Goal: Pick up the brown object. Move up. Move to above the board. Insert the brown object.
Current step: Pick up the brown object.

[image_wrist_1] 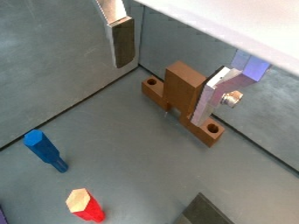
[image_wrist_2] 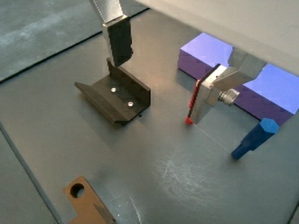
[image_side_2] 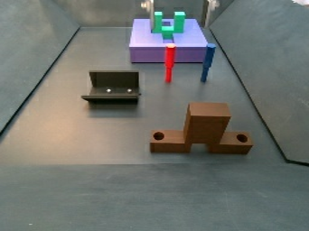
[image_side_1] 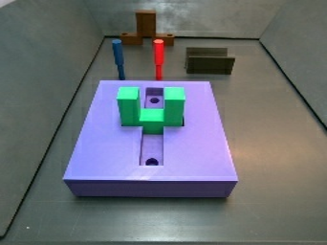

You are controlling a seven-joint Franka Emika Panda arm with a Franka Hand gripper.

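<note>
The gripper (image_wrist_1: 170,66) hangs above the floor with its jaws wide apart and nothing between them; in one wrist view the two silver fingers (image_wrist_2: 121,39) frame mostly grey floor, so the pickup has not begun. The brown object (image_side_2: 203,130) sits in the lower right of a side view, well apart from the board (image_side_2: 169,43) at the top of that frame. It looks like a flat bar with a hole at each end and an upright block rising from its middle, rather than a plain strip; that block is likely the part to pinch. In a wrist view the brown object (image_wrist_1: 181,103) lies between the fingers' line of sight, suggesting the hand is lining up over it. The board (image_side_1: 153,134) carries a green block (image_side_1: 149,105) straddling its central groove. The fixture (image_side_2: 112,87), red peg (image_side_2: 169,61) and blue peg (image_side_2: 208,61) stand between the two, so lifting high first seems wise.
</note>
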